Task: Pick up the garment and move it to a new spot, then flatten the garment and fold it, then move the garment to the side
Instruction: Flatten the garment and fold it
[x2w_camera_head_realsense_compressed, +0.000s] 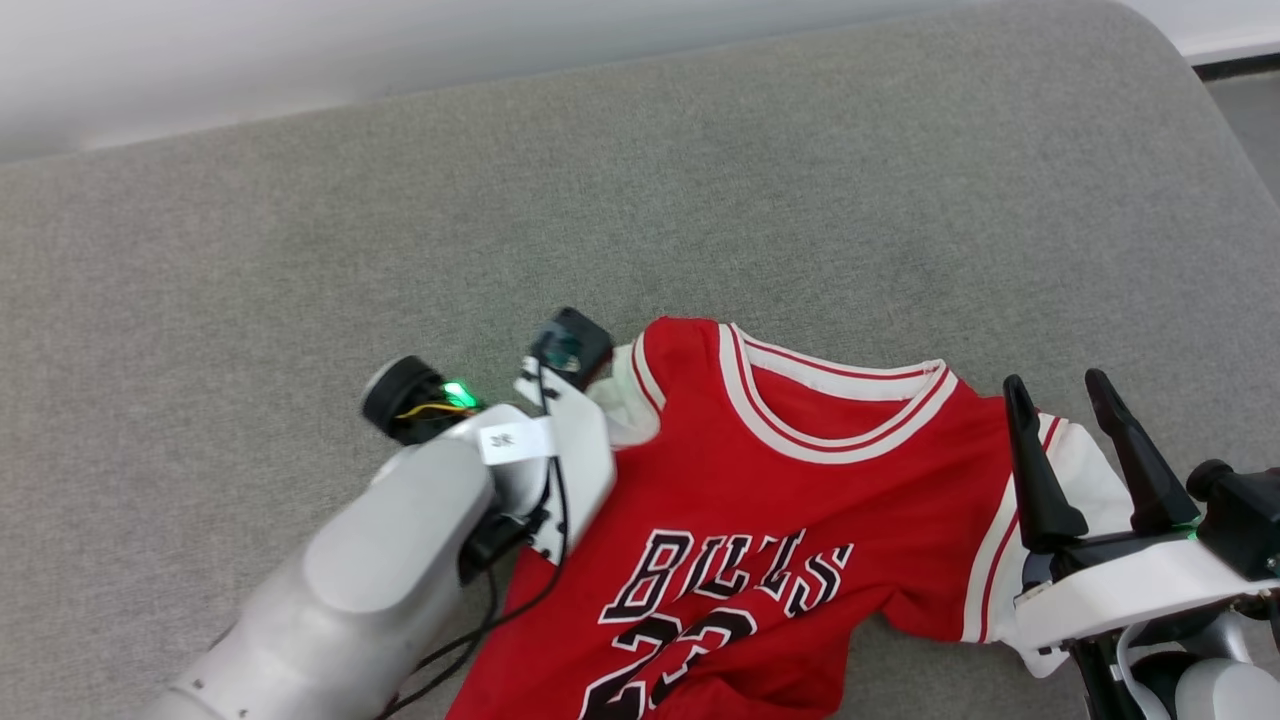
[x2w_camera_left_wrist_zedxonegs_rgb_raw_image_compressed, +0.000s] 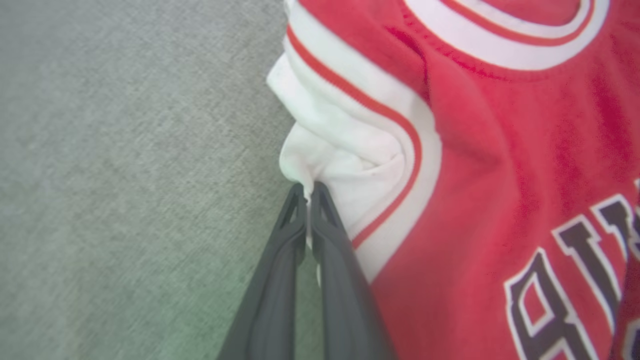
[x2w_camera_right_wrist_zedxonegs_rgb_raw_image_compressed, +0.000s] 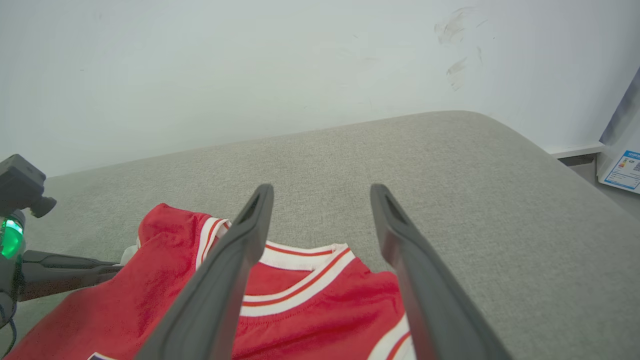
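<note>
The garment (x2w_camera_head_realsense_compressed: 800, 500), a red jersey with white sleeves, striped trim and black lettering, lies front up on the grey cushion (x2w_camera_head_realsense_compressed: 600, 200), its lower part cut off by the picture's edge. My left gripper (x2w_camera_left_wrist_zedxonegs_rgb_raw_image_compressed: 308, 192) is shut on the bunched white sleeve (x2w_camera_left_wrist_zedxonegs_rgb_raw_image_compressed: 340, 160) at the garment's (x2w_camera_left_wrist_zedxonegs_rgb_raw_image_compressed: 475, 175) left shoulder. From the head view that arm's wrist (x2w_camera_head_realsense_compressed: 560, 440) covers its fingers. My right gripper (x2w_camera_head_realsense_compressed: 1056, 382) hangs open above the other white sleeve (x2w_camera_head_realsense_compressed: 1085, 470), nothing between its fingers. In the right wrist view the right gripper (x2w_camera_right_wrist_zedxonegs_rgb_raw_image_compressed: 321, 190) points over the collar (x2w_camera_right_wrist_zedxonegs_rgb_raw_image_compressed: 300, 280).
The cushion's rounded far edge (x2w_camera_right_wrist_zedxonegs_rgb_raw_image_compressed: 450, 117) meets a pale wall (x2w_camera_right_wrist_zedxonegs_rgb_raw_image_compressed: 300, 60). Dark floor (x2w_camera_head_realsense_compressed: 1250, 100) shows past the cushion's right corner, and a white box with a label (x2w_camera_right_wrist_zedxonegs_rgb_raw_image_compressed: 622, 165) stands there. Bare cushion stretches left of and beyond the garment.
</note>
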